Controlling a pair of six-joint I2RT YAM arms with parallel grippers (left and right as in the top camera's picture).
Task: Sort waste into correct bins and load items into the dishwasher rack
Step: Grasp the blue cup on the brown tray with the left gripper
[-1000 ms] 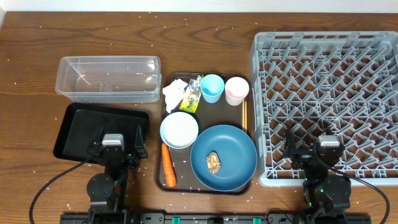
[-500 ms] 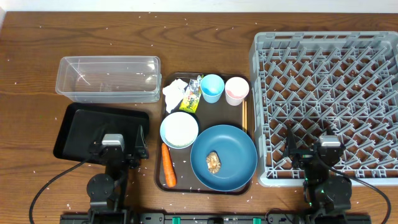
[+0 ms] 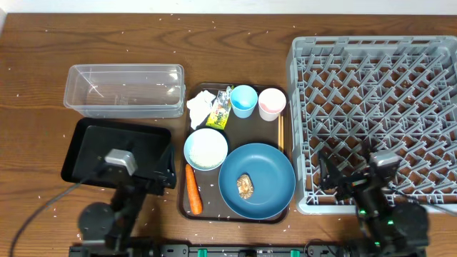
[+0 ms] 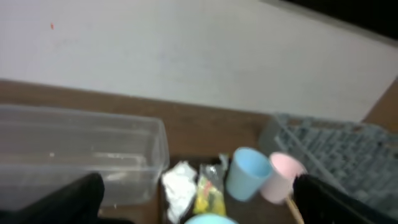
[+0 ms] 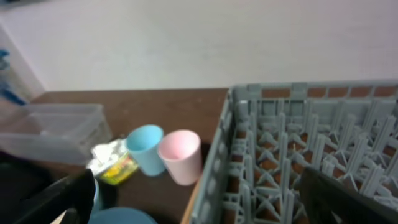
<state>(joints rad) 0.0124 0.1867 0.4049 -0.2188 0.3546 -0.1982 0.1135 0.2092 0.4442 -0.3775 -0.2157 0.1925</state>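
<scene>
My left pincer (image 3: 139,171) hung spread wide and empty over the near right corner of the shallow black rectangular tray (image 3: 89,146). My right pincer (image 3: 350,178), likewise spread and empty, hung over the near left corner of the grey pegged plastic rack (image 3: 371,78). The orange carrot (image 3: 193,190) lay along the left edge of the dark brown serving tray (image 3: 213,208), long axis near-to-far, just right of my left pincer, the nearer one.

I have the tub (image 3: 125,91) far left, the flat tray (image 3: 89,146) nearer me, the serving tray (image 3: 208,197) mid-table, and the rack (image 3: 371,86) right.
</scene>
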